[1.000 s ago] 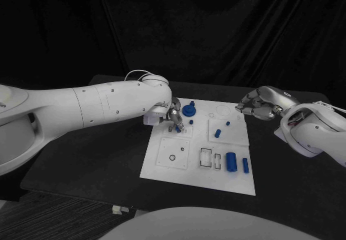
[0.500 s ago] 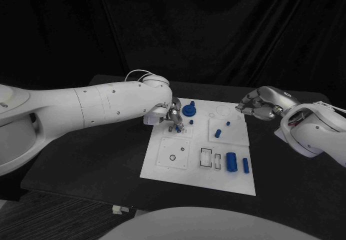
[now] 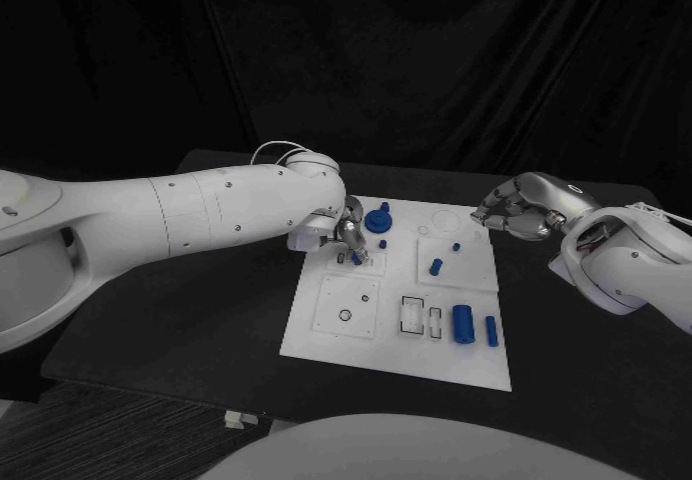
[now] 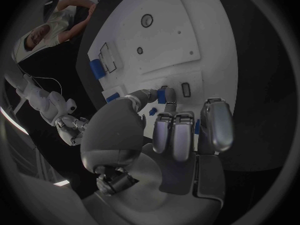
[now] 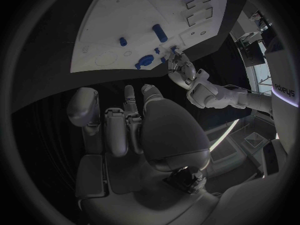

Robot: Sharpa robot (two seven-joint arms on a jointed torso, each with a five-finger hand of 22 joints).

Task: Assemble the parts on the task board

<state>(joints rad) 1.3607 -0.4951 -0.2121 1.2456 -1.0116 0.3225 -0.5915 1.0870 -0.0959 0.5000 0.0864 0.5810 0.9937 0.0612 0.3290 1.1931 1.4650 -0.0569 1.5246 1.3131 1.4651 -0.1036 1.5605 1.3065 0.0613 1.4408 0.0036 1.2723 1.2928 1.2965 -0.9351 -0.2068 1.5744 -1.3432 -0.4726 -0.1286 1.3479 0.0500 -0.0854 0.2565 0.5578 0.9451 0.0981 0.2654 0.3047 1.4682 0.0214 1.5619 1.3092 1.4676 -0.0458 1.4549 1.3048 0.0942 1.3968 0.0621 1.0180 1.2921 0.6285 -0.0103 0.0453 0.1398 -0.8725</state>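
One task board (image 3: 378,330), eight blue parts, two robot hands

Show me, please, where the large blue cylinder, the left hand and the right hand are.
large blue cylinder (image 3: 463,323): head view, middle of its side.
left hand (image 3: 348,236): head view, middle of the hand, above the board.
right hand (image 3: 509,213): head view, on its curled fingers.

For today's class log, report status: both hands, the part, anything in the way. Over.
Left hand pinches a small blue part over the task board. Right hand curled, holding nothing, off the board's far right corner. Nothing in the way.
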